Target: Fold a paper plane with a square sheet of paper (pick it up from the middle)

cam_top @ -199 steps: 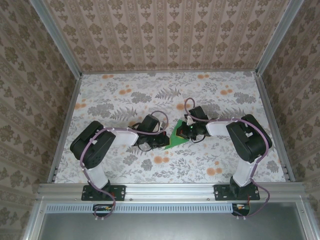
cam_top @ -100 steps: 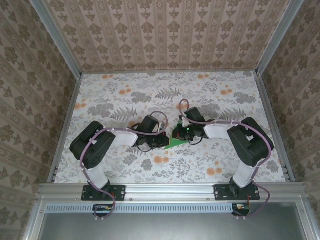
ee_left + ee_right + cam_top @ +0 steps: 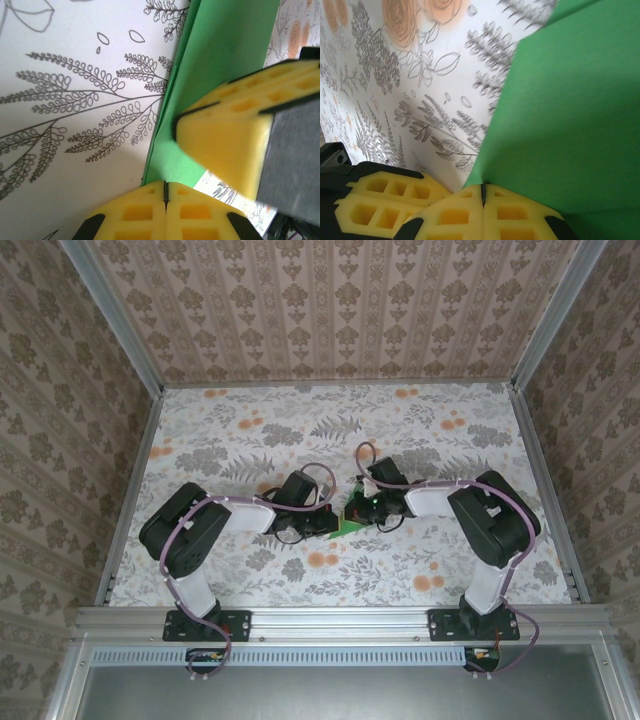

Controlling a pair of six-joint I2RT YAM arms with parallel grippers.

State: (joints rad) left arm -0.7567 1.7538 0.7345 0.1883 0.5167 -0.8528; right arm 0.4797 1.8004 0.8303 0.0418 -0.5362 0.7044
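Both are fully closed: we are keeping the green paper (image 3: 570, 125) in place with left gripper (image 3: 165, 194) and sliding right gripper (image 3: 482, 197) over it, pressing the fold.

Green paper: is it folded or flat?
Folded: the green paper shows a doubled layer along its edge in the left wrist view.

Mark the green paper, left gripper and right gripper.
green paper (image 3: 570, 100), right wrist view, middle of the sheet.
left gripper (image 3: 165, 186), left wrist view, where the jaws meet.
right gripper (image 3: 482, 189), right wrist view, where the jaws meet.
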